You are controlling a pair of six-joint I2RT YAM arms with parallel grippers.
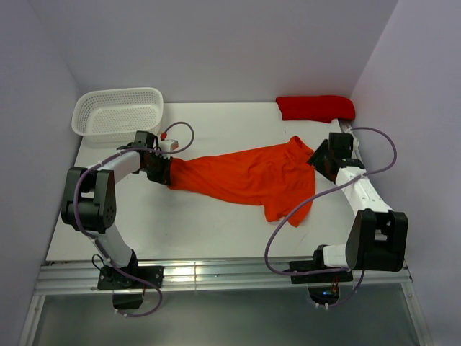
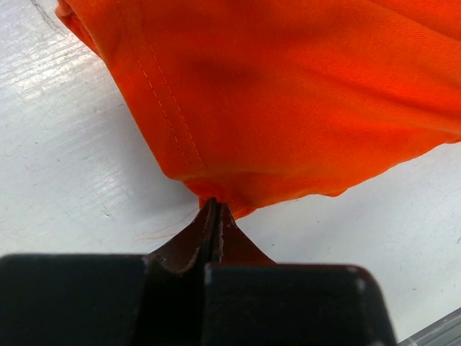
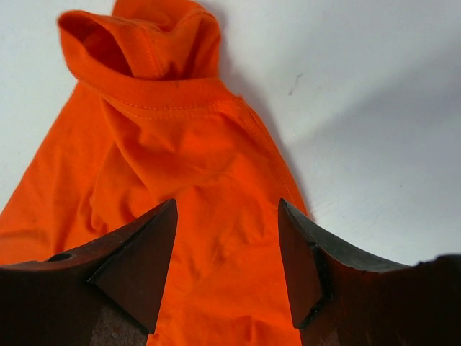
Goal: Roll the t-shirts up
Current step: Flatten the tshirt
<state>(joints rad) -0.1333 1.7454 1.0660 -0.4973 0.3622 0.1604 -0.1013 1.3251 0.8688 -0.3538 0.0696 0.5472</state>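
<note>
An orange t-shirt [image 1: 245, 175] lies rumpled across the middle of the white table, stretched from left to right. My left gripper [image 1: 163, 171] is shut on the shirt's left edge; in the left wrist view its jaws pinch the hemmed fabric [image 2: 216, 202]. My right gripper [image 1: 317, 157] is open at the shirt's right end, near the collar. In the right wrist view the open gripper [image 3: 227, 205] hovers over orange cloth [image 3: 216, 238], with the neck band [image 3: 162, 97] beyond it.
A white plastic basket [image 1: 119, 112] stands at the back left. A rolled red garment [image 1: 315, 107] lies at the back right. A small white and red object [image 1: 168, 144] sits behind the left gripper. Walls close in on three sides.
</note>
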